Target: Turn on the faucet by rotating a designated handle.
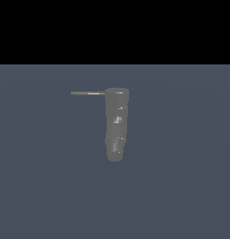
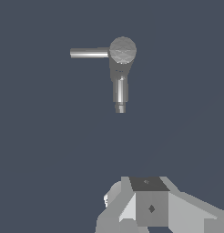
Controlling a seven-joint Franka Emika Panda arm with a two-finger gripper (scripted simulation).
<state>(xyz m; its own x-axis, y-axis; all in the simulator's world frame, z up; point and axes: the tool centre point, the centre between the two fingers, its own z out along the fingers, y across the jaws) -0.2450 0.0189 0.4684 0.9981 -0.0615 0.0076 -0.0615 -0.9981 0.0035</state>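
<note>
A plain, flat, dark blue-grey floor (image 1: 182,196) filled the scene, with a black band (image 1: 115,30) above it.

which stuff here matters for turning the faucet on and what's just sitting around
For the job:
- faucet
- handle, the thin rod sticking out near the top
- gripper, apart from the faucet

Just lying about:
- nothing else shows, only the floor

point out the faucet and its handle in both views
faucet (image 1: 117,123), exterior view, middle of the body
handle (image 1: 88,93), exterior view, middle of the rod
faucet (image 2: 122,50), wrist view, round cap
handle (image 2: 89,53), wrist view, middle of the rod
</note>
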